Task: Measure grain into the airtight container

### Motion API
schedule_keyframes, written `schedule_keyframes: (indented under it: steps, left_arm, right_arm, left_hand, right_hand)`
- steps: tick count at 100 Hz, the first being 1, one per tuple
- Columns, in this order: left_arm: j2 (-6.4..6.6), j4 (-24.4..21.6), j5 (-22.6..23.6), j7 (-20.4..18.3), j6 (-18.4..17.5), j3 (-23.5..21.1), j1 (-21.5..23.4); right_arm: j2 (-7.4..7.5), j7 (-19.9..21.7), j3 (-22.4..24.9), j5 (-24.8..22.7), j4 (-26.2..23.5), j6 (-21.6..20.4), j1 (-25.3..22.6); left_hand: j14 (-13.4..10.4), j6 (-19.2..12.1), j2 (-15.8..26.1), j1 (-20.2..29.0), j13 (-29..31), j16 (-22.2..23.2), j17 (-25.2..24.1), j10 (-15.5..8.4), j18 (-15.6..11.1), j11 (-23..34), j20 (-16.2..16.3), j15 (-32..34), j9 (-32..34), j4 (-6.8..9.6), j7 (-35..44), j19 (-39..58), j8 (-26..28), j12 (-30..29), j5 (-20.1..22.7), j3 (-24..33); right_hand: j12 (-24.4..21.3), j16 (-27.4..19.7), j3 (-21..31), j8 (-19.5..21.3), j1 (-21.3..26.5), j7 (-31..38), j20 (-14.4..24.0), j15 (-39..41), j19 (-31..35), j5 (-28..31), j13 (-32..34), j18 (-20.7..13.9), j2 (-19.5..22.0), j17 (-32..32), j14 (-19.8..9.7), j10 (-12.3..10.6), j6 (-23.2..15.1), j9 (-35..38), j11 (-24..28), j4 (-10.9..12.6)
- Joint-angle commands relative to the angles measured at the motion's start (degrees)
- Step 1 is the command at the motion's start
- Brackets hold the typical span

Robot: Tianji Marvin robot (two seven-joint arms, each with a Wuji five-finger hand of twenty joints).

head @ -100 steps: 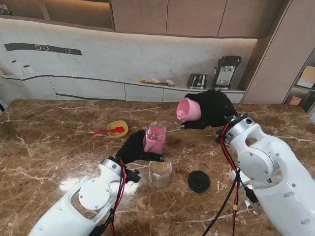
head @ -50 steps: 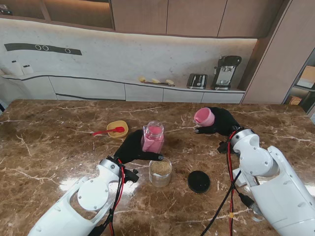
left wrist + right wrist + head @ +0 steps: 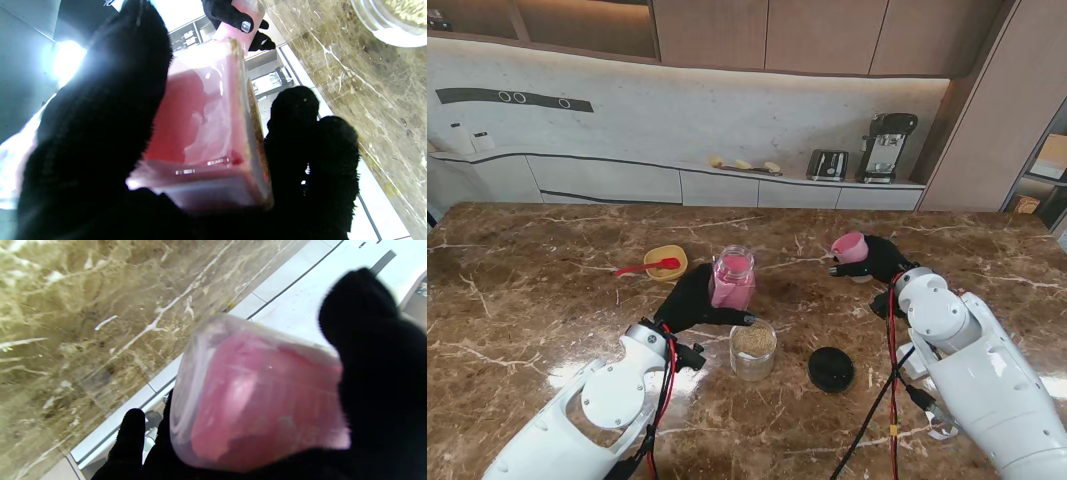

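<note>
My left hand (image 3: 689, 300), in a black glove, is shut on a square clear jar with pink contents (image 3: 732, 280), held well above the table near its middle. The left wrist view shows the jar (image 3: 206, 133) between thumb and fingers. My right hand (image 3: 879, 258) is opening around a pink measuring cup (image 3: 850, 246), low over the table at the right. It fills the right wrist view as a blurred pink cup (image 3: 260, 400). A round glass container of tan grain (image 3: 753, 348) stands just nearer to me than the jar. Its black lid (image 3: 831, 368) lies to its right.
A yellow bowl (image 3: 665, 262) with a red spoon (image 3: 642, 267) sits farther away on the left. The brown marble table (image 3: 527, 300) stretches wide. Behind it runs a counter with a toaster (image 3: 827, 164) and a coffee machine (image 3: 885, 146).
My right hand has drawn back and lowered with the pink cup, turning it from tipped to more upright. My left hand has held the jar almost still.
</note>
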Motion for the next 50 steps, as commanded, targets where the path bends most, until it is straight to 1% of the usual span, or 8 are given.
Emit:
schedule_keyframes:
  steps: [1,8,15,24,30,32,40,50]
  left_arm:
    - [0.00,0.0,0.0,0.1,0.0,-0.1,0.5]
    - [0.03,0.0,0.1,0.1,0.1,-0.3,0.6]
    - [0.04,0.0,0.1,0.1,0.2,-0.5,0.7]
    - [0.06,-0.1,0.1,0.0,0.4,-0.6,0.9]
    - [0.08,-0.2,0.1,0.0,0.6,-0.7,1.0]
    - [0.09,-0.2,0.1,0.0,0.6,-0.7,1.0]
    - [0.12,-0.4,0.1,-0.2,0.8,-0.7,1.1]
    - [0.17,-0.6,0.1,-0.3,1.1,-0.8,1.2]
  right_arm:
    - [-0.52,0.4,-0.3,0.7,1.8,0.9,0.1]
    - [-0.70,0.2,-0.9,1.1,3.6,1.2,0.7]
    - [-0.83,0.0,-1.4,1.1,5.5,1.0,1.5]
    - [-1.31,-0.8,-2.0,2.4,7.8,0.7,2.3]
    - [-1.61,-1.2,-2.3,3.3,9.1,0.9,2.8]
    - [-1.65,-1.3,-2.5,3.3,9.7,0.9,3.1]
    - [-1.73,-1.6,-3.2,2.8,11.6,0.6,4.0]
    - [-1.94,-2.0,-4.2,2.5,14.1,0.4,5.2]
  left_hand:
    - [-3.5,-11.8,29.0,10.9,1.7,0.0,-0.4,-5.1,-1.3,5.6,0.6,1.4,6.1,-1.75,12.8,2.0,1.6,1.8,11.4,9.9]
    - [-3.6,-11.9,29.0,10.9,1.7,0.0,-0.4,-5.0,-1.3,5.6,0.7,1.4,6.1,-1.76,12.8,2.0,1.6,1.8,11.4,9.9]
    - [-3.6,-11.9,29.0,10.9,1.7,0.0,-0.4,-5.1,-1.3,5.5,0.7,1.4,6.1,-1.76,12.7,2.0,1.6,1.8,11.4,10.0]
    - [-3.6,-11.9,29.0,10.9,1.7,0.0,-0.4,-5.1,-1.3,5.5,0.7,1.3,6.1,-1.77,12.7,2.0,1.6,1.8,11.4,10.0]
    - [-3.6,-11.9,29.0,10.9,1.7,0.0,-0.4,-5.0,-1.3,5.5,0.7,1.3,6.1,-1.77,12.7,2.0,1.6,1.8,11.4,10.0]
    - [-3.6,-11.9,29.0,10.8,1.7,0.0,-0.4,-5.1,-1.3,5.5,0.7,1.3,6.1,-1.78,12.7,2.0,1.6,1.8,11.3,9.9]
    - [-3.6,-11.9,29.0,10.9,1.7,0.0,-0.4,-5.1,-1.3,5.5,0.7,1.3,6.0,-1.78,12.7,2.0,1.6,1.8,11.4,9.9]
    - [-3.6,-11.9,29.1,10.9,1.6,0.0,-0.4,-5.1,-1.3,5.4,0.7,1.3,6.0,-1.78,12.7,2.0,1.6,1.8,11.3,9.9]
  right_hand:
    - [-1.1,-1.2,7.6,-1.6,-0.8,0.6,-0.2,-1.6,-3.0,3.3,-2.5,-3.1,15.9,0.2,-3.0,-0.9,-9.8,-2.6,0.1,-1.9]
    - [-1.6,-2.1,7.6,-3.2,-2.5,-0.2,-1.3,-3.9,-4.6,0.9,-2.7,-3.8,17.2,0.7,-3.6,-1.2,-9.5,-5.1,-0.1,-2.1]
    - [-1.9,-2.5,8.1,-4.5,-0.6,-0.7,-2.1,-6.3,-5.6,-0.4,-2.7,-4.3,17.1,1.1,-4.1,-1.6,-10.1,-7.2,0.2,-1.9]
    - [-2.2,-2.5,12.3,-4.5,5.8,-0.9,-3.3,-8.7,-6.9,-2.5,-3.0,-4.3,10.7,1.5,-4.1,-1.7,-10.5,-9.4,0.6,-1.6]
    - [-2.4,-2.3,15.1,-3.3,7.3,-3.0,-3.4,-9.7,-7.0,-2.7,-3.1,-4.1,8.1,1.5,-3.7,-1.5,-9.6,-10.2,0.7,-1.8]
    - [-2.6,-2.1,14.4,-1.6,8.1,-4.7,-3.3,-9.9,-6.9,-2.6,-3.2,-4.0,8.0,1.4,-3.6,-1.5,-9.1,-10.7,0.8,-1.5]
    - [-2.9,-2.5,12.9,0.3,9.0,-6.0,-3.5,-11.0,-7.0,-3.1,-3.5,-3.9,6.9,1.4,-3.4,-1.3,-8.7,-12.3,0.5,-1.6]
    - [-3.4,-3.4,10.5,2.1,7.3,-7.1,-4.8,-13.9,-8.2,-3.8,-3.9,-4.1,8.2,1.8,-3.8,-1.7,-9.6,-14.7,-0.1,-1.8]
